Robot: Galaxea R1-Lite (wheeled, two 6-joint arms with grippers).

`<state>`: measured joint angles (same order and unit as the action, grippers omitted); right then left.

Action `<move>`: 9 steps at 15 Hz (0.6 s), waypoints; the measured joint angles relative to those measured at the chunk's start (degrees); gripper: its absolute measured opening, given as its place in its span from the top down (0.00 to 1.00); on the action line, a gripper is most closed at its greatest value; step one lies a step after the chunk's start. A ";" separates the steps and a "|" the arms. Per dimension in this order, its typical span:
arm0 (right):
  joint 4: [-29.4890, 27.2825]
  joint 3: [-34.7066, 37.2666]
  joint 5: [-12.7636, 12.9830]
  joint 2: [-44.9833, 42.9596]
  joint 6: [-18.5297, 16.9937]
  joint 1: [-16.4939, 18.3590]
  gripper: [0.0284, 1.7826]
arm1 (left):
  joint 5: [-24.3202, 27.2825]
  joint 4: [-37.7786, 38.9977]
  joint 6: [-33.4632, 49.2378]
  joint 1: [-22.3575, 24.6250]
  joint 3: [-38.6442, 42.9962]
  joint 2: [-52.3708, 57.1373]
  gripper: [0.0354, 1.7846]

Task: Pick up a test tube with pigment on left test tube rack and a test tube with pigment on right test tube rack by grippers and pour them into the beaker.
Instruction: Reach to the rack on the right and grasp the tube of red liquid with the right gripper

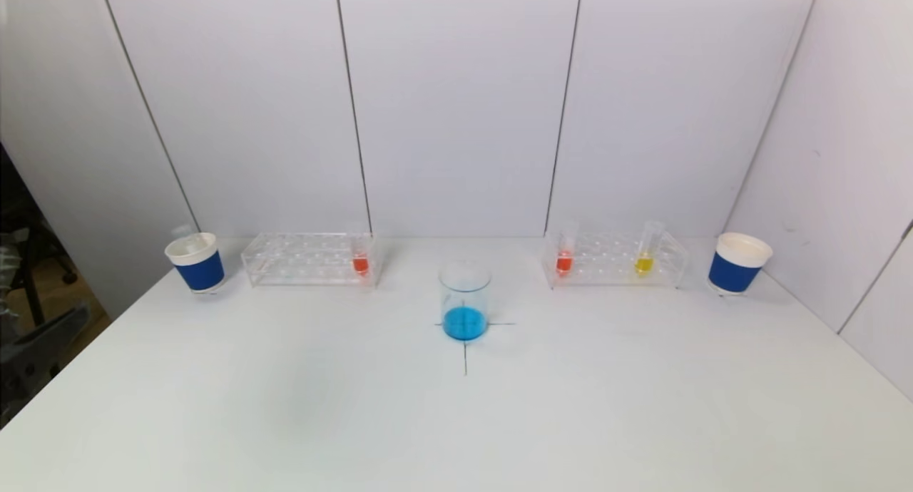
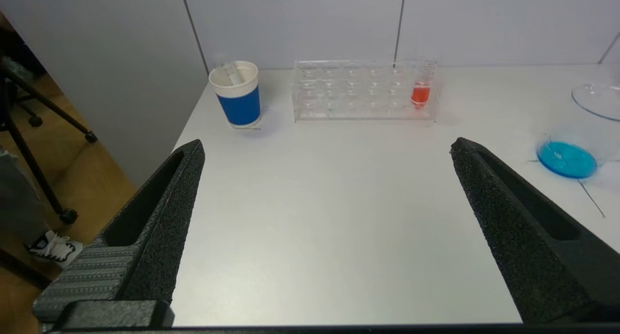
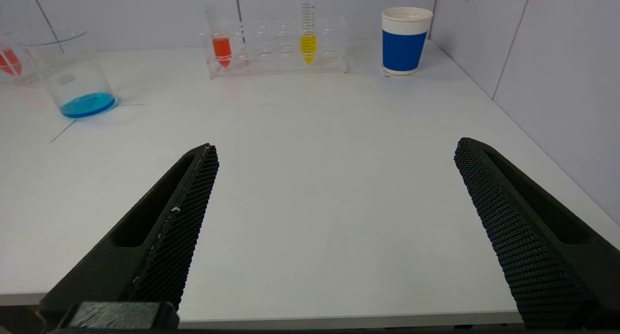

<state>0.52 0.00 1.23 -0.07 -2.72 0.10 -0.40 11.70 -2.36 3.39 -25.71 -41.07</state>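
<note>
**Both tools open, tubes racked**

Left tool (image 2: 327,147) and right tool (image 3: 336,147), black and rough-textured, stand spread wide above the near surface (image 1: 456,421), holding nothing. Centre: clear beaker (image 1: 464,299) with shallow blue liquid. Left clear rack (image 1: 310,259) holds one red-filled tube (image 1: 360,258); right rack (image 1: 615,259) holds a red tube (image 1: 564,255) and a yellow tube (image 1: 645,253). Blue-sleeved cups (image 1: 195,262) flank both.

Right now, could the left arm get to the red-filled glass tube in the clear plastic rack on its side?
Probably yes: the left gripper is open, and only bare white table lies before the red-filled tube.
</note>
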 joint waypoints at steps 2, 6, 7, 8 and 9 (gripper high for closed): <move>0.02 0.00 -0.02 0.00 0.00 0.00 0.01 | 1.41 -5.49 0.22 -0.04 1.68 7.08 0.01; -0.01 0.00 0.00 0.00 0.00 0.00 0.01 | 2.55 -18.57 1.00 -0.37 4.35 21.24 0.01; -0.01 0.00 -0.02 0.00 0.02 0.00 0.01 | 2.40 -21.13 1.85 -0.80 5.23 24.02 0.01; -0.01 0.00 0.00 0.00 0.00 0.00 0.01 | 2.40 -23.00 2.44 -1.39 6.19 26.51 0.01; 0.00 0.00 -0.02 0.00 0.02 0.00 0.01 | 2.55 -24.05 2.61 -1.82 6.83 28.50 0.01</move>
<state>0.52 0.00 1.21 -0.07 -2.69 0.10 2.15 -12.35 0.24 1.57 -18.88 -12.57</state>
